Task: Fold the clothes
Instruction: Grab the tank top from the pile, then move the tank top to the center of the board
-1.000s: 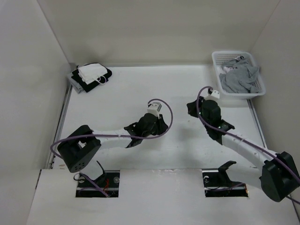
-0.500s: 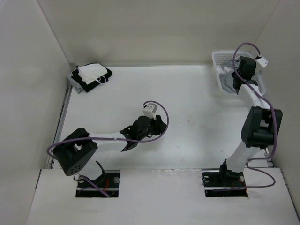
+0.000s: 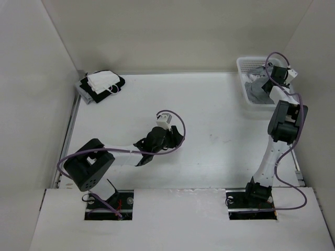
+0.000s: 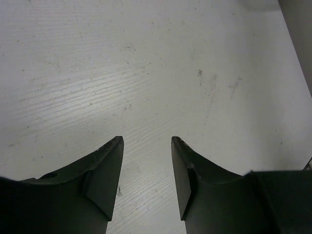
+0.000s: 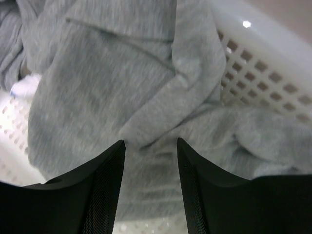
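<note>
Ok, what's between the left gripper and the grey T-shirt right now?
In the top view, only bare white table runs from the left gripper to the basket. Its near wall is the last thing before the grey T-shirt inside.

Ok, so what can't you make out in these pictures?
Crumpled heather-grey knit T-shirt: in the top view the right arm covers part; the right wrist view crops it.
Right end effector: whether it touches the cloth is unclear in the wrist view.
Black-and-white stack of folded clothes: top view, too small to count pieces.

Left gripper (image 4: 146,142), its two dark fingers (image 4: 105,170) set apart, poised above a white table (image 4: 161,58) marked with faint scuffs and specks.
</note>
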`<action>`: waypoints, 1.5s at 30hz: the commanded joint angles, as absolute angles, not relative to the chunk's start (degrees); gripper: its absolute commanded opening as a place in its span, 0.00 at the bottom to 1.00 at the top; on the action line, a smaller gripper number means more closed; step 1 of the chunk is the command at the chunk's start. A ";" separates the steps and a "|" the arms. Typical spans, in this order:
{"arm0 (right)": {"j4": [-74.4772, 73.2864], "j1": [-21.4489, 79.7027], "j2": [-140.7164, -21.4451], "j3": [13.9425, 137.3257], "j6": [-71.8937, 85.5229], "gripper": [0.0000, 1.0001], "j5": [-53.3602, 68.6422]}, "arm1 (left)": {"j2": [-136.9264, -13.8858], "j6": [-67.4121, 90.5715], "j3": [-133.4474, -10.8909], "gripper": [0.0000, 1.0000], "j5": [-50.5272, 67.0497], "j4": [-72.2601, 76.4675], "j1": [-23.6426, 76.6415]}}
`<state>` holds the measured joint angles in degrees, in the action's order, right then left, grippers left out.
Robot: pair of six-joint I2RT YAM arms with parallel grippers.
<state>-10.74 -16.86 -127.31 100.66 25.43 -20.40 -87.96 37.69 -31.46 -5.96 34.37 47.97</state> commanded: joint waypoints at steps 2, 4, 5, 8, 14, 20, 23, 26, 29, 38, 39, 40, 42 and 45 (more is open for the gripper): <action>-9.76 -18.33 -129.37 104.85 24.43 0.48 -17.67 | -87.89 38.67 -30.85 0.42 -4.31 39.29 47.50; -9.23 -18.33 -129.73 105.38 24.43 0.35 -17.05 | -88.33 38.67 -31.02 0.42 -4.13 39.46 47.50; -8.79 -18.33 -129.73 105.47 24.52 0.22 -16.62 | -88.59 38.76 -31.11 0.42 -4.04 39.46 47.50; -5.90 -18.24 -127.98 103.63 25.48 0.02 -16.17 | -89.12 38.93 -31.38 0.42 -3.52 39.46 47.50; 14.03 -15.70 -107.80 84.41 26.72 0.00 -17.31 | -89.47 39.02 -31.64 0.42 -3.43 39.64 47.50; 20.04 -6.06 -83.30 74.81 25.58 0.00 -17.06 | -88.69 40.34 -30.59 0.42 -2.90 41.13 46.89; 18.64 -0.33 -75.27 74.88 24.96 0.00 -16.00 | -87.37 40.52 -29.80 0.42 -3.16 41.75 46.28; 15.65 7.67 -68.92 78.56 23.91 0.00 -14.24 | -84.65 41.92 -28.74 0.42 -3.34 41.13 43.82; 12.40 19.42 -65.57 87.77 21.28 0.00 -12.22 | -79.48 45.78 -26.81 0.42 -3.34 39.04 38.74; 9.75 34.49 -71.27 104.33 19.42 0.00 -5.01 | -65.40 51.50 -21.19 0.43 -2.64 31.73 26.86; 10.10 34.58 -71.80 102.32 20.47 0.00 -4.92 | -62.78 52.03 -20.31 0.43 -2.11 29.99 24.59; 10.80 34.58 -72.24 99.09 21.87 0.00 -4.57 | -61.27 52.21 -19.78 0.43 -1.76 28.84 23.17; 14.05 34.24 -73.12 90.48 25.12 0.00 -3.87 | -57.15 53.34 -18.37 0.44 -0.36 25.68 19.31; 21.94 32.57 -75.66 76.86 31.88 0.00 -2.12 | -52.57 55.19 -16.62 0.44 1.14 21.98 15.26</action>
<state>17.56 33.74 -69.73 87.94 24.43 -5.17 -56.75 52.34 -18.24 -1.28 25.85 18.17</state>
